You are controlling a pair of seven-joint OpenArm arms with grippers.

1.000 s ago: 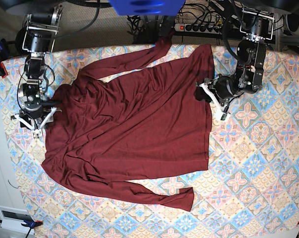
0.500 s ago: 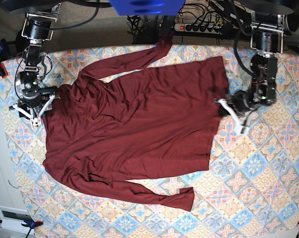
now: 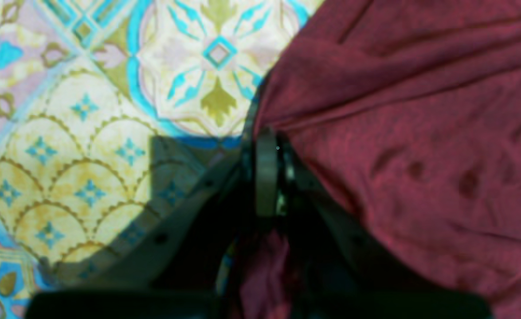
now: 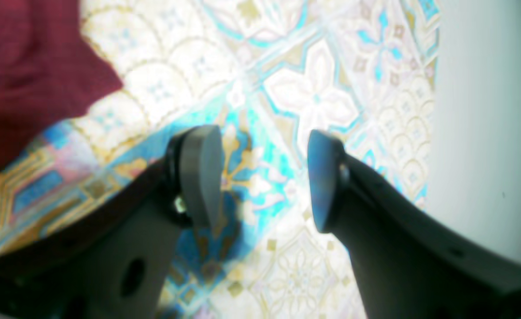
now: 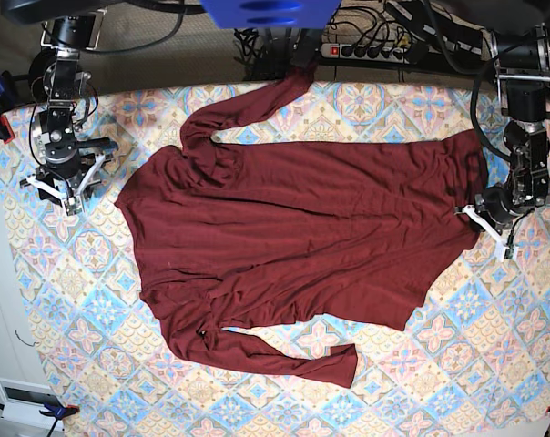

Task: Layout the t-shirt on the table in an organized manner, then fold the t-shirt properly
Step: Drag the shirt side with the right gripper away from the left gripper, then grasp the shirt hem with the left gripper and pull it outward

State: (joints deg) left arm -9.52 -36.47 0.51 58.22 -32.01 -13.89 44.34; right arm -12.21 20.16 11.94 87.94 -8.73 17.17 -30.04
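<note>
T-shirt (image 5: 293, 246), dark maroon, long-sleeved, lies spread across the patterned worktop (image 5: 493, 364), one sleeve running toward the far edge, the other lying along the near hem. Left claw (image 5: 487, 225) clamped on the shirt's edge at the base view's right; fabric bunches between the closed fingers (image 3: 267, 173). Right claw (image 4: 264, 177) stands apart, holding nothing, above bare cloth just beside the shirt.

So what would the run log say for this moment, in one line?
stage: spreading | left gripper: shut on t-shirt hem | right gripper: open, empty | table
</note>
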